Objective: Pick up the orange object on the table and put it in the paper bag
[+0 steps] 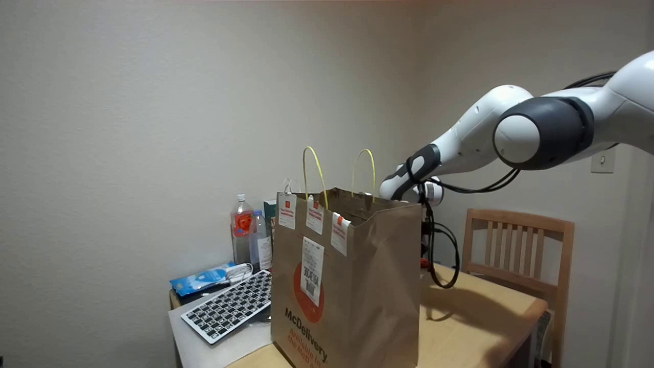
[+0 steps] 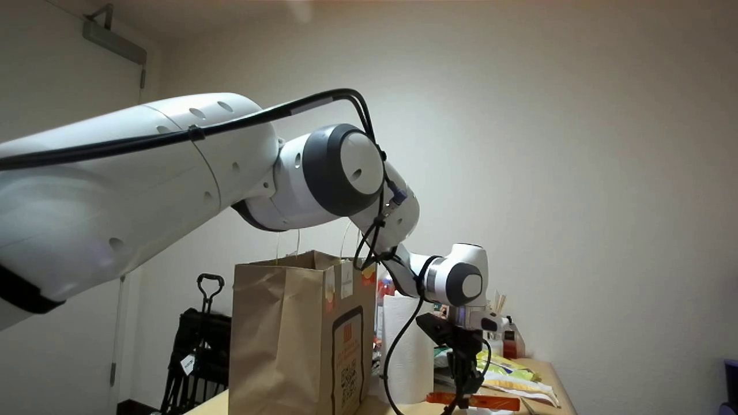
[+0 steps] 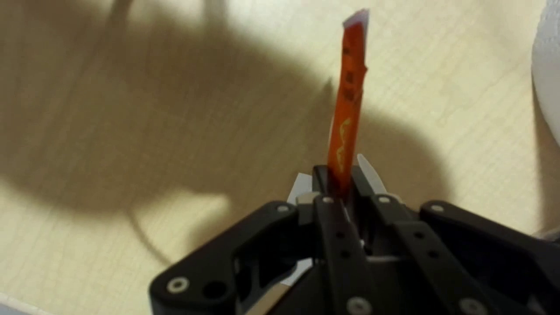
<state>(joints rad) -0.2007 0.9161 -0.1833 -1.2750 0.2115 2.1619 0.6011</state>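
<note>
The orange object (image 3: 348,100), a thin flat strip with dark marks and a pale end, juts out from between the fingertips of my gripper (image 3: 340,180), which is shut on it. Its shadow falls beside it on the tan table (image 3: 245,131), so it seems raised off the surface. In an exterior view the gripper (image 2: 468,383) points down, with the orange object (image 2: 493,402) crosswise at its tips. The brown paper bag (image 1: 380,286) stands upright with its top open and its handles up. In the other exterior view it hides most of my gripper; the bag's inside bottom is hidden.
A white paper roll (image 2: 408,351) stands between bag and gripper. Yellow and white packets (image 2: 510,369) lie beyond the gripper. Under it are white paper (image 3: 300,186) and a pale pointed piece (image 3: 369,173). Bottles (image 1: 242,230) and a keyboard (image 1: 230,306) are beside the bag; a chair (image 1: 516,255) stands behind.
</note>
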